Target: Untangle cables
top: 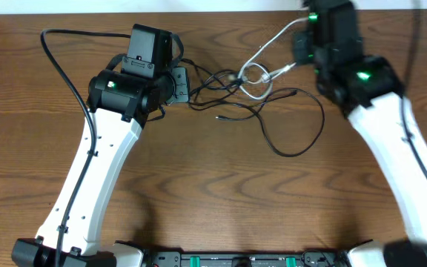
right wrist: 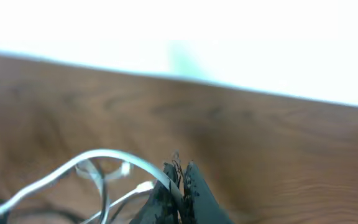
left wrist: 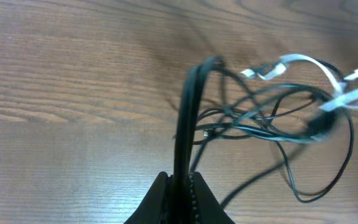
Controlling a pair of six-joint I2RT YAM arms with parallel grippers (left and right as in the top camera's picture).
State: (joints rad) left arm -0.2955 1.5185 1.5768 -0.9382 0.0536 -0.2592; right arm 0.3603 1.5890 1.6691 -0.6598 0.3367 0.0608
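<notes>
Tangled cables [top: 232, 78] clutter the far middle; the near table [top: 228, 196] gives passage.

The right gripper [right wrist: 180, 186] is cut off by the lower edge of its wrist view and blurred — as is the white cable [right wrist: 104, 152]. The black cables [left wrist: 247, 127] are smeared where they cross — single strands cannot be separated.

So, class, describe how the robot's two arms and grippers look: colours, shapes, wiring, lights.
The left arm and right arm share white curved links, black joint housings with green lights and black wires alongside. The left gripper and right gripper are black, tapered wedges.
</notes>
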